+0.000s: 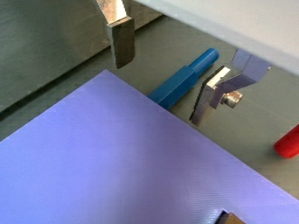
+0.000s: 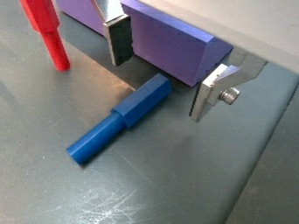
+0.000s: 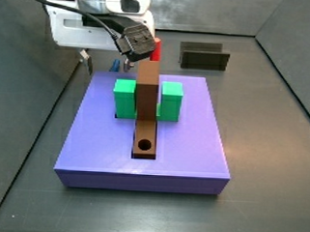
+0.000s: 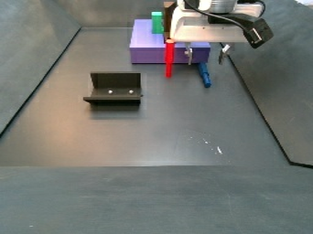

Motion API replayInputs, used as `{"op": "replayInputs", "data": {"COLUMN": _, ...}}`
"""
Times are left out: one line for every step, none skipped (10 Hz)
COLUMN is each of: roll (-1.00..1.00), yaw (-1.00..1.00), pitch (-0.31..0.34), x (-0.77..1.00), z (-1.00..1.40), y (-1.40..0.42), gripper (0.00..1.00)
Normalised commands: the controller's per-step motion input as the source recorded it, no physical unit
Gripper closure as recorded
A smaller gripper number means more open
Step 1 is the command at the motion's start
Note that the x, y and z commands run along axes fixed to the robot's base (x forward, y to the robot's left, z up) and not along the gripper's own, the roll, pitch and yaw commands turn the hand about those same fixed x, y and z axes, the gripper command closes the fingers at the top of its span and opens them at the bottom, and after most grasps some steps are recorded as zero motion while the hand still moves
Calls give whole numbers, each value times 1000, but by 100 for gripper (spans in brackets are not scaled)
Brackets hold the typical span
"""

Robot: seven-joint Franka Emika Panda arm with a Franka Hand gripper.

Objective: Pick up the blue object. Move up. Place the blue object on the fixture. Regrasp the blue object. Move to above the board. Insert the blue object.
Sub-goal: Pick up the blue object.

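Board (image 2: 176,48) edge rises just behind the tool (image 2: 158,74), a lavender-blue slab whose wall nearly fills the gap between the two silver plates in the second wrist view. Far off across the dark floor from the tool sits the fixture (image 4: 113,89), well apart from everything the tool is near. Directly beneath the tool lies the blue object (image 2: 119,121), flat on the floor, one end between the fingers (image 2: 118,44) and its long axis running out away from the board wall. Jaws stand wide, holding nothing. Judging from this, the pick needs a straight descent, with the plates closing across the peg's narrow width, not its length.
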Motion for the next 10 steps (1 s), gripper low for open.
{"op": "replayInputs", "data": {"roll": 269, "yaw": 0, "pitch": -149, "x": -69, "z": -326, "y": 0, "gripper": 0}}
{"op": "replayInputs", "data": {"roll": 279, "yaw": 0, "pitch": -160, "x": -80, "z": -323, "y": 0, "gripper": 0}}
{"op": "replayInputs", "data": {"roll": 290, "yaw": 0, "pitch": -131, "x": -29, "z": -246, "y": -34, "gripper": 0}}
{"op": "replayInputs", "data": {"roll": 369, "yaw": 0, "pitch": -81, "x": 0, "z": -129, "y": -86, "gripper": 0}}
{"op": "replayInputs", "data": {"roll": 369, "yaw": 0, "pitch": -99, "x": 0, "z": -177, "y": -106, "gripper": 0}}
{"op": "replayInputs", "data": {"roll": 364, "yaw": 0, "pitch": -87, "x": 0, "z": -169, "y": -80, "gripper": 0}}
{"op": "replayInputs", "data": {"roll": 357, "yaw": 0, "pitch": -56, "x": 0, "z": -83, "y": -37, "gripper": 0}}
{"op": "replayInputs", "data": {"roll": 343, "yaw": -9, "pitch": -56, "x": 0, "z": -89, "y": 0, "gripper": 0}}
{"op": "replayInputs", "data": {"roll": 336, "yaw": -14, "pitch": -73, "x": 0, "z": -134, "y": 0, "gripper": 0}}
{"op": "replayInputs", "data": {"roll": 361, "yaw": -3, "pitch": -100, "x": 9, "z": -134, "y": 0, "gripper": 0}}
